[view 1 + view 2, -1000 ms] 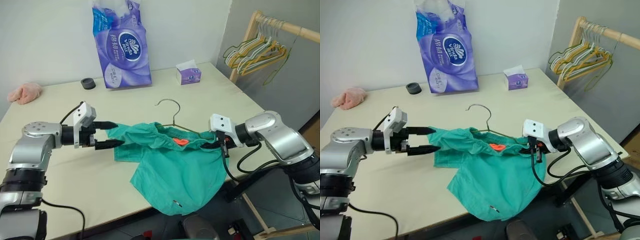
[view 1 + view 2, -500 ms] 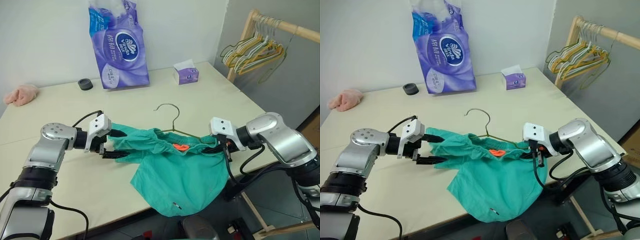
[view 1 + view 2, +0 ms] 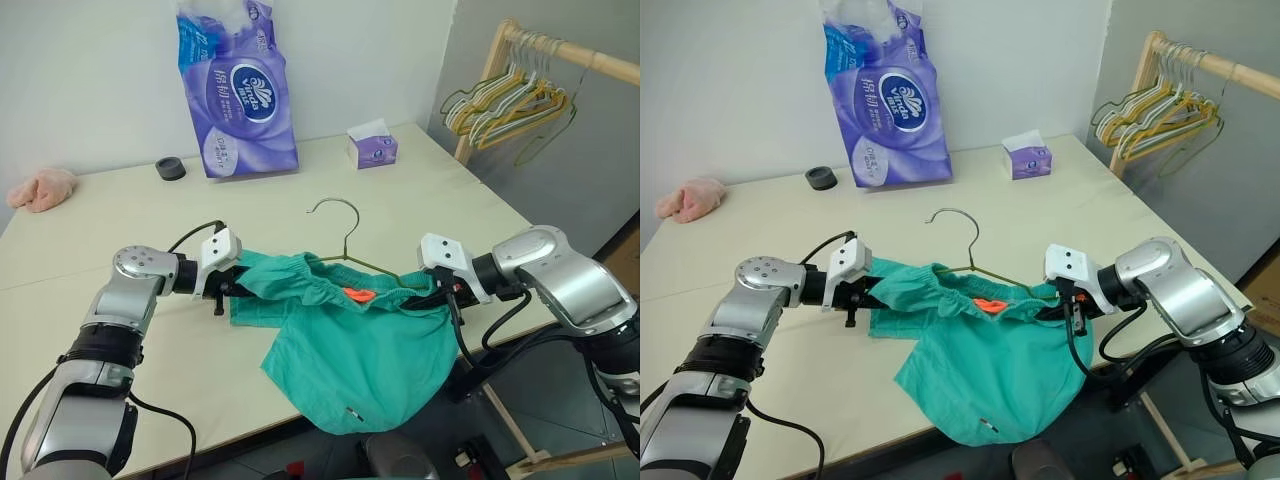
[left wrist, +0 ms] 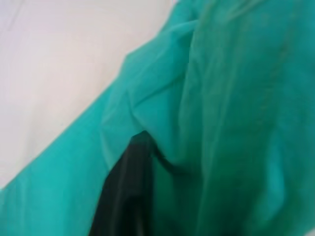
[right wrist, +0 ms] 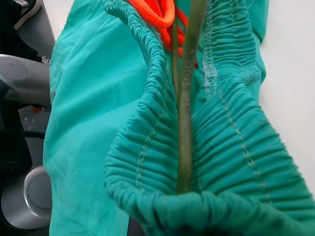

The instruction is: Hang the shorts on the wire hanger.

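The teal-green shorts (image 3: 350,350) lie at the near edge of the pale, smooth desk (image 3: 120,220), their soft, thin fabric draping in a loose fold over the edge while the gathered elastic waistband stays on the surface, stretched between the two arms. A tiny white mark sits near the hanging hem, and an orange drawstring (image 3: 355,294) shows inside the ruffled waist opening. The left hand (image 3: 238,284) is buried in the waistband's left end, its black fingers (image 4: 123,196) wrapped in the cloth in the left wrist view and drawn together on the shorts. The right hand (image 3: 432,294) is pinched tight on the waistband's right end, where the puckered, ribbed elastic bunches around it. The wire hanger (image 3: 345,235), a thin dark olive wire bent to a triangle with a curved hook, stands up above the desk with its lower part tucked into the waist opening; in the right wrist view its slim wire runs straight between the two gathered edges of the band. Farther back stand a small purple tissue box (image 3: 372,146), a tall glossy purple plastic pack of paper rolls (image 3: 237,95) and a small round black object (image 3: 170,168). A pink fluffy cloth (image 3: 40,188) rests at the far left corner. Off to the right, a wooden rail (image 3: 560,50) carries a bunch of yellow, green and white hangers (image 3: 500,100).
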